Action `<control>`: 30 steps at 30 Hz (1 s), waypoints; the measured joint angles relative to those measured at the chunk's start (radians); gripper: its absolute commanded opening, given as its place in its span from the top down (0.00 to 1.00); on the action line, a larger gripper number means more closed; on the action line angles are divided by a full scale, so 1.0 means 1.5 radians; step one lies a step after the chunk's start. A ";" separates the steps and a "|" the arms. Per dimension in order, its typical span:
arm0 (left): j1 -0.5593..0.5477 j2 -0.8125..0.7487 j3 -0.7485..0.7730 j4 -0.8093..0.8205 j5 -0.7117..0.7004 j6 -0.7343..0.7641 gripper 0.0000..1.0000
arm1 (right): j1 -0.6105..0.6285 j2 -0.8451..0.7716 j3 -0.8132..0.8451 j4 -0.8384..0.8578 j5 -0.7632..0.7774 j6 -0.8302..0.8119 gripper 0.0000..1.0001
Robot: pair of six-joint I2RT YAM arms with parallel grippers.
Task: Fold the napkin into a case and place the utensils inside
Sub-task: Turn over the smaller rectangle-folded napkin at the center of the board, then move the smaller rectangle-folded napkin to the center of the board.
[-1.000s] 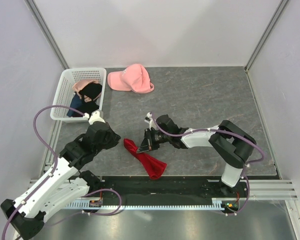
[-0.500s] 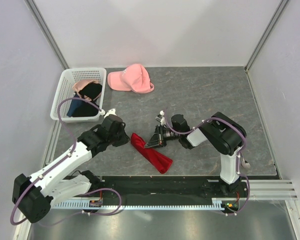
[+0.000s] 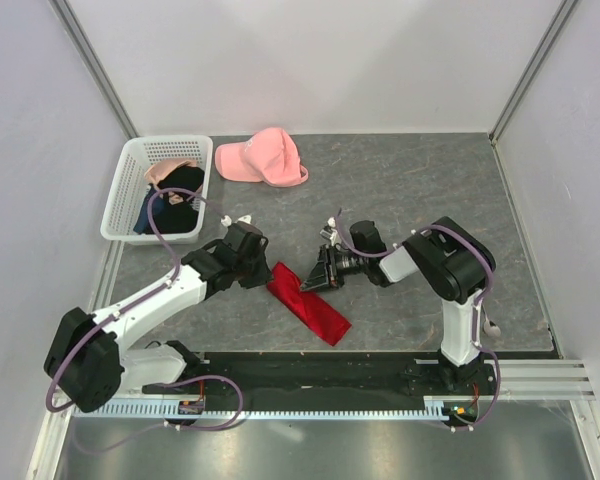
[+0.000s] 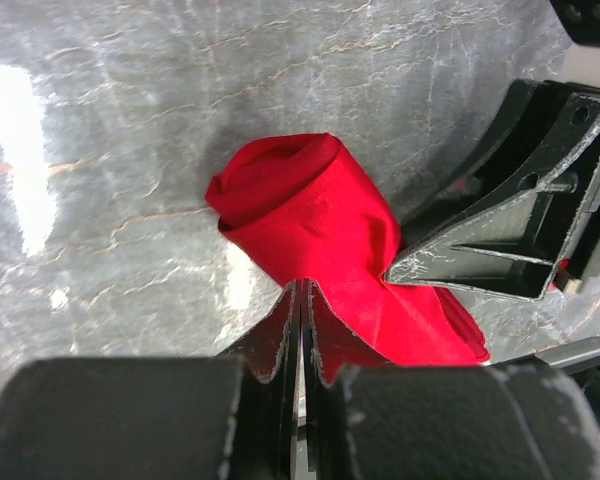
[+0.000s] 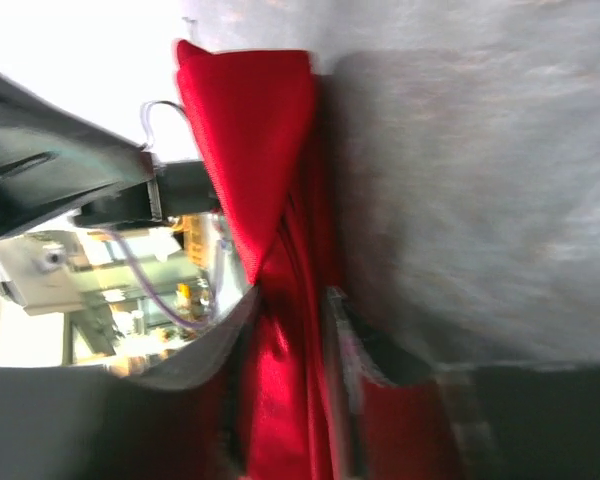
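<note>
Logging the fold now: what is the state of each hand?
Left hand: closed, empty.
Right hand: napkin between its parted jaws; grip cannot be told.

High overview — wrist close-ups on napkin (image 3: 308,303)

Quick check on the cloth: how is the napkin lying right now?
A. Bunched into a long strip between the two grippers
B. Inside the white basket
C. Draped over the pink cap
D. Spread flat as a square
A: the napkin lies on the table as a bunched diagonal strip, its upper end between the left gripper and the right gripper.
</note>
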 measured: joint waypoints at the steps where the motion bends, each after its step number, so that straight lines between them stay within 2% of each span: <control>1: 0.000 0.008 0.003 0.006 0.005 0.002 0.94 | -0.007 0.000 0.014 -0.047 -0.001 -0.033 0.55; 3: 0.000 0.021 0.009 0.012 0.011 0.004 0.94 | -0.025 0.000 0.050 -0.145 0.006 -0.102 0.47; 5: 0.000 0.037 0.021 0.020 0.017 0.007 0.94 | -0.054 -0.007 0.115 -0.290 0.025 -0.183 0.40; 6: 0.000 0.047 0.027 0.029 0.023 0.009 0.94 | -0.068 -0.021 0.155 -0.364 0.059 -0.228 0.39; 10: 0.000 0.085 0.045 0.056 0.044 0.016 0.94 | -0.089 -0.091 0.246 -0.544 0.186 -0.342 0.39; 14: 0.000 0.134 0.057 0.080 0.050 0.025 0.94 | -0.059 -0.187 0.257 -0.662 0.282 -0.398 0.42; 17: 0.000 0.172 0.067 0.095 0.049 0.032 0.94 | -0.005 -0.254 0.229 -0.715 0.321 -0.403 0.49; 18: 0.000 0.184 0.071 0.099 0.049 0.034 0.94 | 0.017 -0.275 0.214 -0.727 0.331 -0.401 0.53; 19: 0.001 0.195 0.074 0.101 0.049 0.037 0.94 | 0.037 -0.295 0.199 -0.739 0.340 -0.397 0.61; 22: 0.005 0.220 0.078 0.112 0.042 0.048 0.94 | 0.091 -0.345 0.156 -0.759 0.359 -0.374 0.68; 26: 0.014 0.246 0.079 0.120 0.032 0.065 0.95 | 0.144 -0.386 0.079 -0.733 0.358 -0.320 0.72; 30: 0.020 0.278 0.088 0.129 0.025 0.078 0.95 | 0.154 -0.387 -0.001 -0.700 0.368 -0.278 0.72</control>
